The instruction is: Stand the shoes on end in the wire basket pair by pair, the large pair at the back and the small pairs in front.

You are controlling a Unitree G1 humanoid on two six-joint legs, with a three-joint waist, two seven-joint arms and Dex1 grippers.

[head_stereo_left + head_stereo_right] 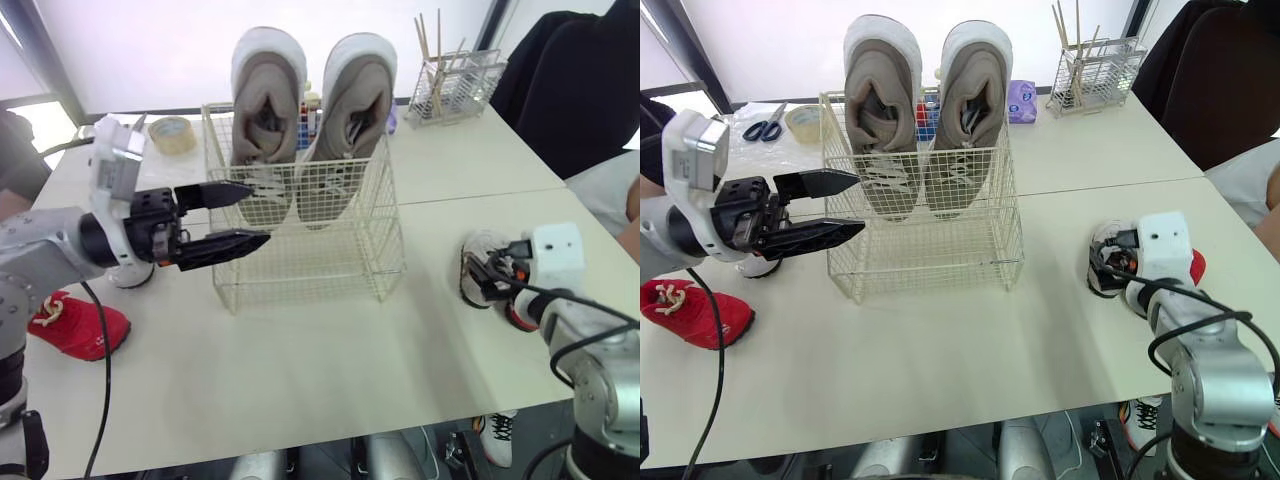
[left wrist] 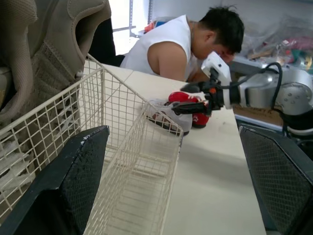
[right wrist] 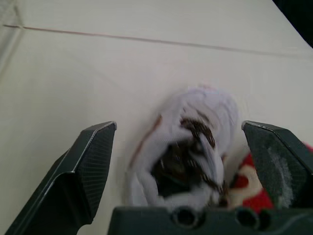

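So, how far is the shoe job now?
Done: the large beige pair stands on end at the back of the wire basket. In hand: the open right end effector brackets a small white shoe on the table, not gripping yet. Left: every small shoe, including the red shoe at far left, goes in front.

The table (image 1: 940, 350) carries a wire basket (image 1: 925, 250), red shoe (image 1: 690, 312), white shoe (image 3: 210, 110) and tape roll (image 1: 172, 134).

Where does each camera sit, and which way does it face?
Head eyes: on the head, facing forward and down at the wire basket; both arms show.
Left wrist: along the open left gripper, past the basket toward the right gripper and a person.
Right wrist: along the open right gripper, down onto a white shoe.
Shared: head and left wrist views both show the basket.
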